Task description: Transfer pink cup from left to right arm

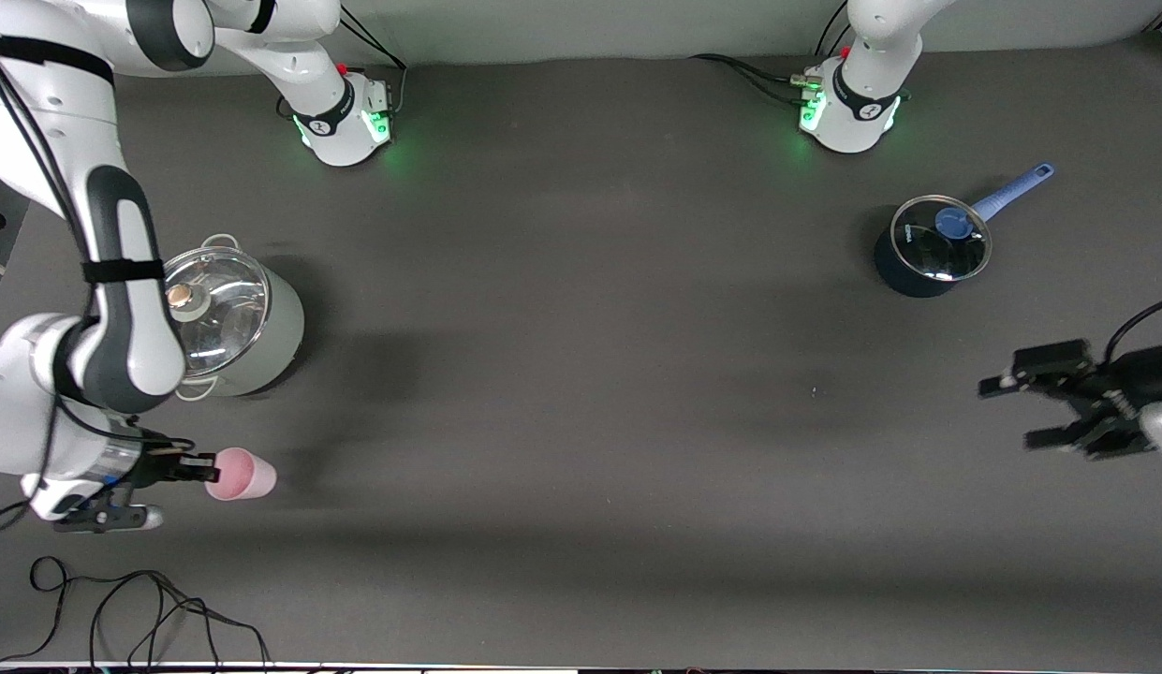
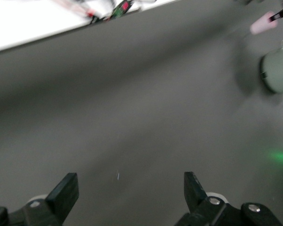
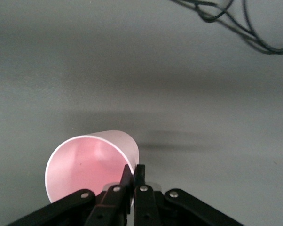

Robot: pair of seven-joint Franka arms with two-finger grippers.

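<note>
The pink cup is tipped on its side, its mouth toward my right gripper. That gripper is shut on the cup's rim, one finger inside and one outside. It holds the cup over the table at the right arm's end, close to the steel pot. In the right wrist view the cup shows its open mouth, with the gripper pinching the wall. My left gripper is open and empty over the table at the left arm's end. Its wrist view shows the gripper spread over bare table, with the cup small in the distance.
A steel pot with a glass lid stands at the right arm's end, also in the left wrist view. A dark blue saucepan with a glass lid stands at the left arm's end. Black cables lie near the table's front edge.
</note>
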